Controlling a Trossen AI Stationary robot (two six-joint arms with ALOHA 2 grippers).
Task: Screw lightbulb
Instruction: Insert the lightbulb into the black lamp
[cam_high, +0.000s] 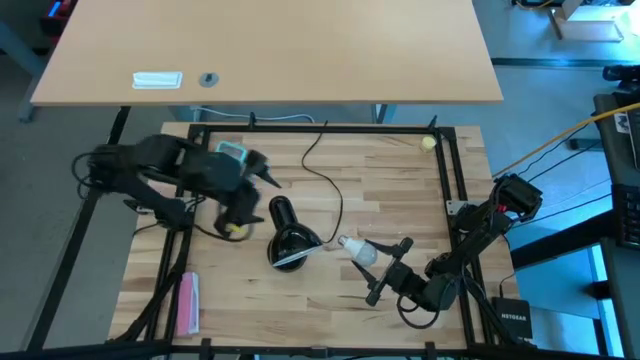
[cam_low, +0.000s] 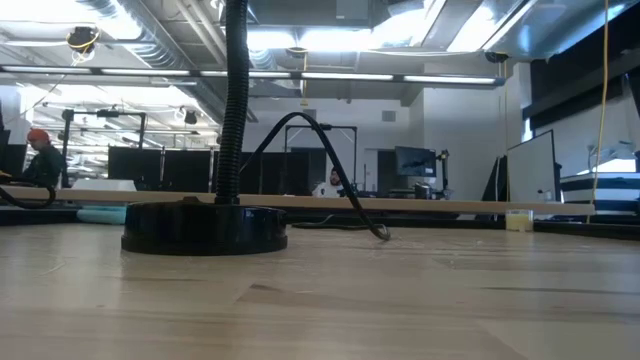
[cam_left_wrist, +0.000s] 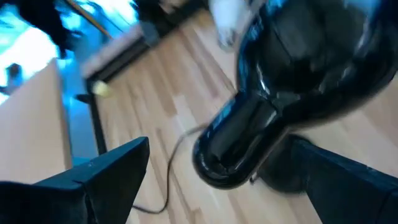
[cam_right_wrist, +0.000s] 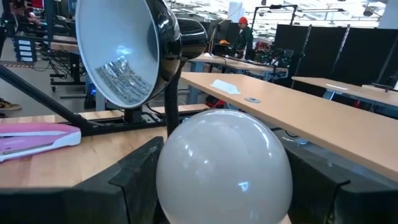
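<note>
The black lamp (cam_high: 288, 238) stands on the wooden table with its round base (cam_low: 205, 228) down, its gooseneck (cam_low: 235, 100) upright and its shade (cam_right_wrist: 121, 56) opening toward my right gripper. My right gripper (cam_high: 375, 264) is shut on the white lightbulb (cam_high: 358, 250), just right of the shade. My left gripper (cam_high: 240, 208) is open. Its fingers (cam_left_wrist: 112, 177) are still above and short of the rear end of the lamp head (cam_left_wrist: 239, 140). My right gripper pinches the lightbulb's round glass end (cam_right_wrist: 224, 165) between its two fingers, one on each side. The fingers come about level from the table's right side. The bulb is clear of the table, and its narrow screw base (cam_high: 343, 241) points toward the lamp shade. My left gripper: its fingers do not touch the lamp head yet.
The lamp's black cord (cam_high: 335, 190) runs across the table toward its far edge. A pink tool (cam_high: 187, 302) lies near the front left corner. A small pale yellow ball (cam_high: 428, 143) sits at the far right corner. A black frame (cam_high: 320, 128) borders the table.
</note>
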